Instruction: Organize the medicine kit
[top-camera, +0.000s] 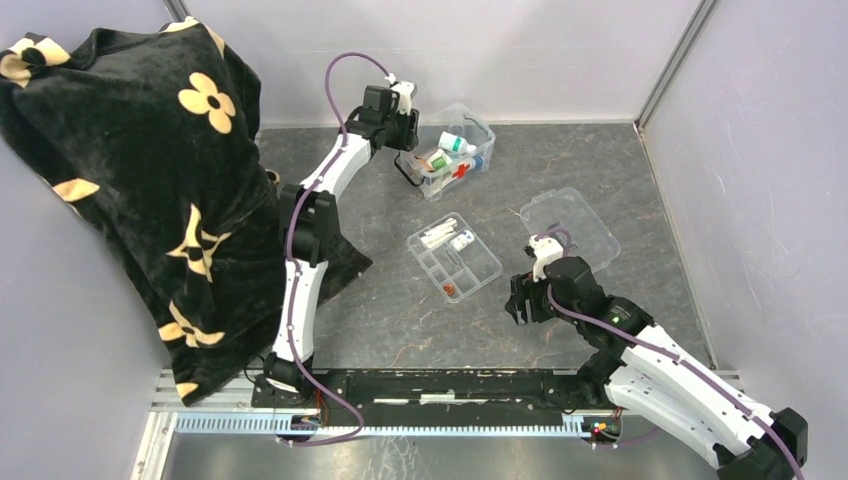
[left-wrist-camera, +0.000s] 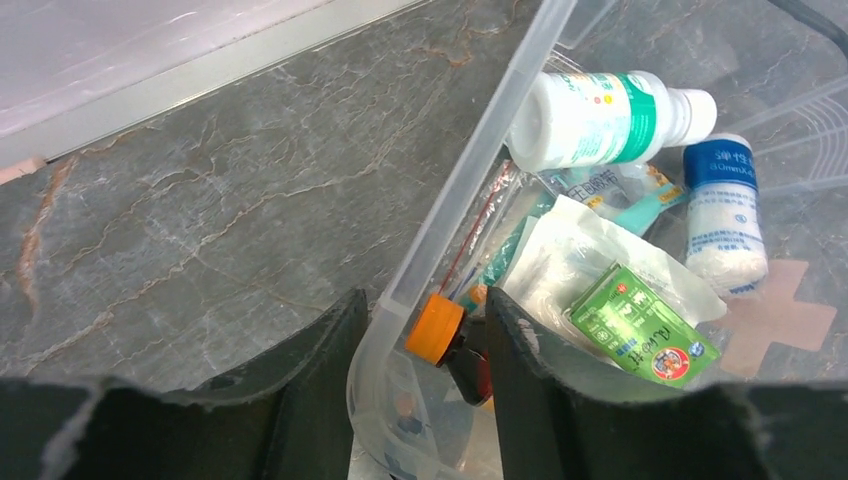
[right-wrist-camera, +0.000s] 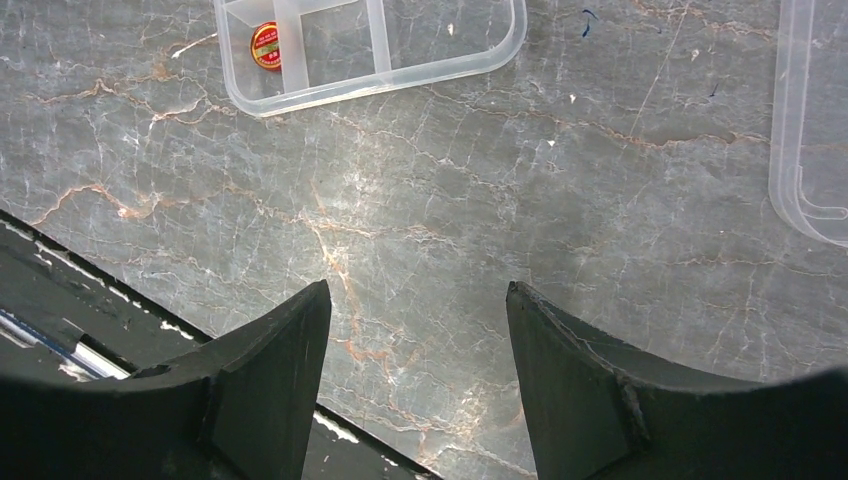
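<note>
left fingers (left-wrist-camera: 310, 400) half-open astride medicine kit (left-wrist-camera: 480, 150) wall; right fingers (right-wrist-camera: 270, 390) wide, empty

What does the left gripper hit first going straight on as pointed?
Probably the medicine kit, its clear side wall sitting between the fingers of the left gripper; an orange-capped vial lies just inside. Depth unclear.

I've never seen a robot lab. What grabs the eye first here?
The big black cloth with cream flowers, draped along the left side. Then the clear medicine kit at the far side, crammed with bottles and packets, the left arm's fingers either side of its wall. A divided tray lies in the middle.
</note>
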